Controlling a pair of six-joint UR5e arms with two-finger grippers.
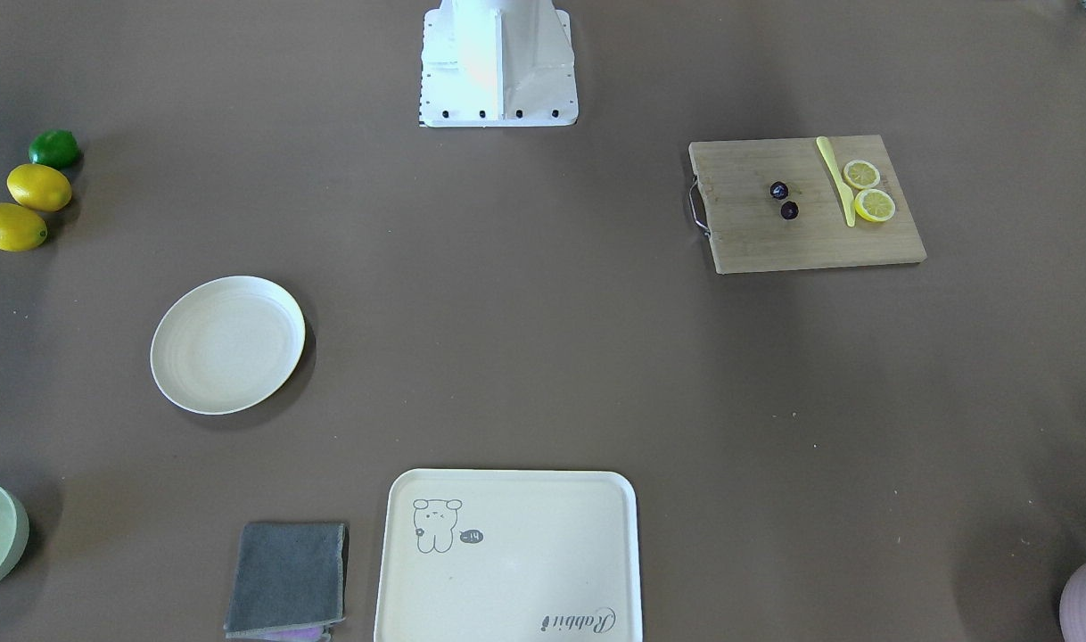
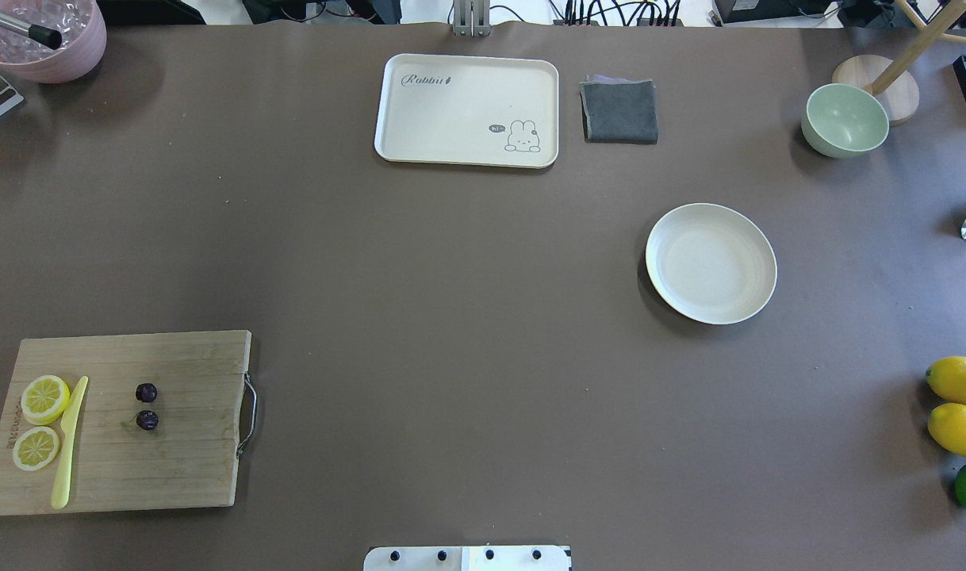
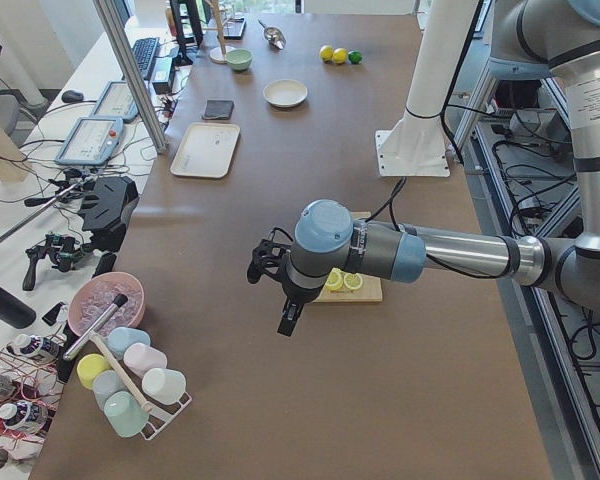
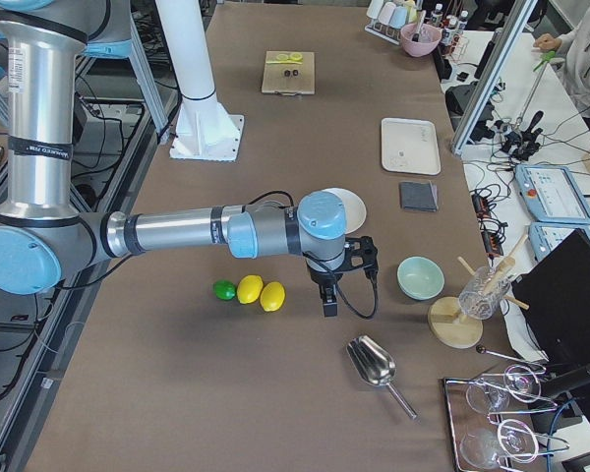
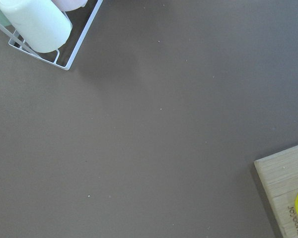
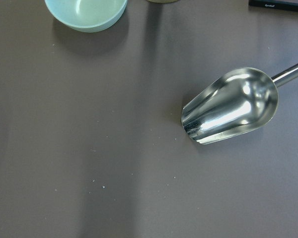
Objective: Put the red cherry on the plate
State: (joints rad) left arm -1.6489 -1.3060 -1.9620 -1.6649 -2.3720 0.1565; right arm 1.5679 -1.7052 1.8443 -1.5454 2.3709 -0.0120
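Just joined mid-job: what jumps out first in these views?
The wooden cutting board on the robot's left stands out, carrying two red cherries, two lemon slices and a yellow knife. The plate sits bare across the table on the right. Both arms hover over the table's ends: left arm beyond the board, right arm by the whole lemons.

You're in a robotics lab: jointed arms on a white pedestal bolted to a paper-covered worktop. Well beyond the left hand, teach pendants, a keyboard and cables crowd a side desk behind aluminium posts.
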